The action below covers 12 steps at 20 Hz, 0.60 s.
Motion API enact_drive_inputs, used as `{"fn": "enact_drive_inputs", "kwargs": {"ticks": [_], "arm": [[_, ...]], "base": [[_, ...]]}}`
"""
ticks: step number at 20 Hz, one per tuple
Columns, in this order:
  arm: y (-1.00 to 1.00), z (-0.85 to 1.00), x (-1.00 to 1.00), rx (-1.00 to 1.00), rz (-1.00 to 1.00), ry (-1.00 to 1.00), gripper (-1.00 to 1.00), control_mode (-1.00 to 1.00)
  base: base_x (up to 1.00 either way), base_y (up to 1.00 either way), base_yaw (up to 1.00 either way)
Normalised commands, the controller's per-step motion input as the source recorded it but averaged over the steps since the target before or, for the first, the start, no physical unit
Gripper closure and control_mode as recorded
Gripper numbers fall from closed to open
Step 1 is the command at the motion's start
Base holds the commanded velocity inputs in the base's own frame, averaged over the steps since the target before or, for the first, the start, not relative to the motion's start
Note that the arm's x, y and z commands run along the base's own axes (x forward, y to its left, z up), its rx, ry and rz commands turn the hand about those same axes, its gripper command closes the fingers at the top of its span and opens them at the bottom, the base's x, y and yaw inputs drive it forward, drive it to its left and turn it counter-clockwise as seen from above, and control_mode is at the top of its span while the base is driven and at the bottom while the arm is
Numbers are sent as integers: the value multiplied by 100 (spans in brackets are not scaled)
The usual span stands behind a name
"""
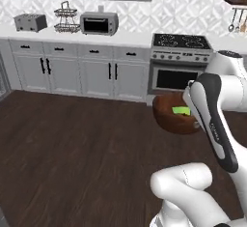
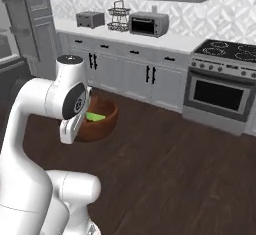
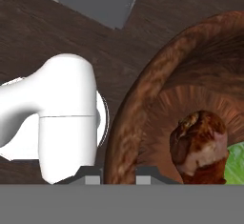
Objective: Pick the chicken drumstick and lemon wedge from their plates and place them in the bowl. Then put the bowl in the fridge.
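Your hand (image 3: 114,173) is clamped on the rim of the rigid wooden bowl (image 3: 143,104), carried above the floor with the drumstick (image 3: 198,144) and lemon wedge (image 1: 181,110) loose inside, so keep it level.

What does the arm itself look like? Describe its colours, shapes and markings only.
The arm is glossy white with rounded, tube-like links. A dark grey band with small pale lettering runs along one link, and a dark cap tops a joint. A round grey disc marks a joint's side.
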Motion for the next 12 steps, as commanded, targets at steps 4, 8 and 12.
{"fn": "enact_drive_inputs", "kwargs": {"ticks": [4, 8, 12], "arm": [[0, 0, 0, 0, 0, 0, 100, 100], [0, 0, 0, 0, 0, 0, 100, 100], [0, 0, 0, 0, 0, 0, 100, 100]], "base": [[100, -13, 65], [100, -14, 65], [100, -14, 65]]}}
